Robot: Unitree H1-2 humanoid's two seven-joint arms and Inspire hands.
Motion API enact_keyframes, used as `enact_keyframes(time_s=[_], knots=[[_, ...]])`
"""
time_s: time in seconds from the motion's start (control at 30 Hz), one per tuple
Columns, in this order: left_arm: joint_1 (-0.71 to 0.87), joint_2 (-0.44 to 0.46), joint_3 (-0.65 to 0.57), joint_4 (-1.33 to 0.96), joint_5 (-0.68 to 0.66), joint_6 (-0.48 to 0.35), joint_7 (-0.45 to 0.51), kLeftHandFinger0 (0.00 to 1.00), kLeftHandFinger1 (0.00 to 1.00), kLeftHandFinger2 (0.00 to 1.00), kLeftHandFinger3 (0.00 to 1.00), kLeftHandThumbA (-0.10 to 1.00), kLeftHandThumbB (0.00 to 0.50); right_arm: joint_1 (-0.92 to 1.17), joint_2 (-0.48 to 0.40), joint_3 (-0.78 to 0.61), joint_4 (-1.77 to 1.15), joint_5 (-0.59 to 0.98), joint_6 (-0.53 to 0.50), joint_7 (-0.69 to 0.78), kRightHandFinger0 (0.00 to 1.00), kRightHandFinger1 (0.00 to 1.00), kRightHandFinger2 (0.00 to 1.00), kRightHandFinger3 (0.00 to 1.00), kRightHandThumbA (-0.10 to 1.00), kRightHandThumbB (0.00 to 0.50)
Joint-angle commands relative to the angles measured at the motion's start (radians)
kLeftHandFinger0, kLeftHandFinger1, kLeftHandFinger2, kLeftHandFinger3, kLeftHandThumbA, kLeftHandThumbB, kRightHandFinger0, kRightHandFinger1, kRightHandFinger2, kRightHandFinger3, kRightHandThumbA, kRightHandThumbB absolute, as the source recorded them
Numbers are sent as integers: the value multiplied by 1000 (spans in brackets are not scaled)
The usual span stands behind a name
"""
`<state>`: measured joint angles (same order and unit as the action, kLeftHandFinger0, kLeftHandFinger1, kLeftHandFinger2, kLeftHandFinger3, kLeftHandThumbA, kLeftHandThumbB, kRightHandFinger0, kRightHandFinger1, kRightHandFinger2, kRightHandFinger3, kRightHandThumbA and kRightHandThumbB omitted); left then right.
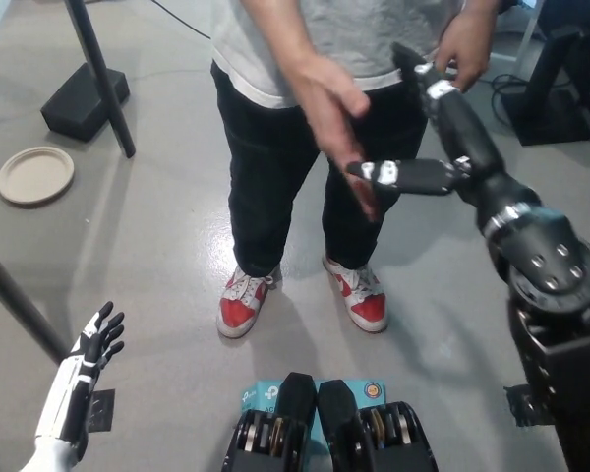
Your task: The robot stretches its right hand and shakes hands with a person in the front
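You are seeing the black right robot hand [435, 138] reaching out high in front of the robot, its fingers spread apart and holding nothing: one finger [385, 175] is pointing across toward picture left while the others are stretching up and away toward the person's waist. The person's outstretched hand [340, 123] is hanging edge-on just beside it, on its picture-left side, palm turned toward the robot hand and fingertips pointing down. The sideways finger of the robot hand is overlapping the lower fingers of the person's hand, so the two are meeting there, though you cannot tell from this view whether they are truly touching or only crossing in the line of sight; no grip is closing around either one. The person's other hand [464, 44] is hanging loosely near the hip, just behind the top of the robot hand. The person is standing close in front on the grey floor [147, 246] in red and white shoes [241, 303]. The white left robot hand [96, 341] is resting low at the lower left, fingers apart and empty, well apart from the person
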<state>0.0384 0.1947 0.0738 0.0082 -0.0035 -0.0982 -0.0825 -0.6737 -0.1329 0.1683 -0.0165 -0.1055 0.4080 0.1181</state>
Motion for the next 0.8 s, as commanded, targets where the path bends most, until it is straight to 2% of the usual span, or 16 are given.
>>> enact_keyframes(time_s=[0.0,0.17,0.23,0.47,0.53,0.57,0.6,0.63,0.67,0.7,0.73,0.77], knots=[[-15,17,2,-35,-9,-26,-11,1000,1000,1000,1000,1000,177,-100,19,25,67,-30,55,19,1000,1000,1000,1000,1000,375],[-22,21,-1,-38,3,-13,-9,1000,1000,1000,1000,1000,215,-154,37,54,188,-40,23,24,1000,1000,1000,1000,1000,374],[-26,24,-2,-31,5,-27,-9,1000,1000,1000,1000,1000,196,-177,40,71,246,-57,-3,24,1000,1000,1000,1000,1000,352],[-26,26,-5,-42,0,-15,-13,1000,1000,1000,1000,1000,203,-249,53,111,413,-94,-35,7,1000,1000,1000,1000,1000,353],[-27,25,-4,-43,-4,-15,-13,1000,1000,1000,1000,1000,196,-267,56,121,453,-112,-38,-1,1000,1000,1000,1000,1000,328],[-28,26,-5,-42,-1,-15,-12,1000,1000,1000,1000,1000,200,-274,56,126,468,-120,-40,-4,1000,1000,1000,1000,985,335],[-31,25,-4,-41,0,-14,-10,1000,1000,1000,1000,1000,202,-284,59,128,490,-127,-41,-11,1000,1000,1000,1000,864,335],[-33,25,-4,-39,2,-14,-9,1000,1000,1000,1000,1000,204,-291,64,125,508,-128,-41,-18,1000,1000,1000,1000,817,342],[-33,27,-4,-40,4,-11,-9,1000,1000,1000,1000,1000,203,-298,72,119,527,-127,-42,-30,1000,1000,1000,1000,688,326],[-35,29,-4,-37,1,-12,-12,1000,1000,1000,1000,1000,194,-298,78,113,550,-132,-75,-57,1000,1000,1000,1000,447,263],[-37,30,-5,-35,2,-15,-13,1000,1000,1000,1000,1000,194,-299,86,104,563,-136,-87,-81,1000,1000,1000,1000,260,231],[-40,32,-5,-33,1,-14,-16,1000,1000,1000,1000,1000,208,-297,93,96,575,-143,-110,-107,1000,1000,1000,1000,14,182]])
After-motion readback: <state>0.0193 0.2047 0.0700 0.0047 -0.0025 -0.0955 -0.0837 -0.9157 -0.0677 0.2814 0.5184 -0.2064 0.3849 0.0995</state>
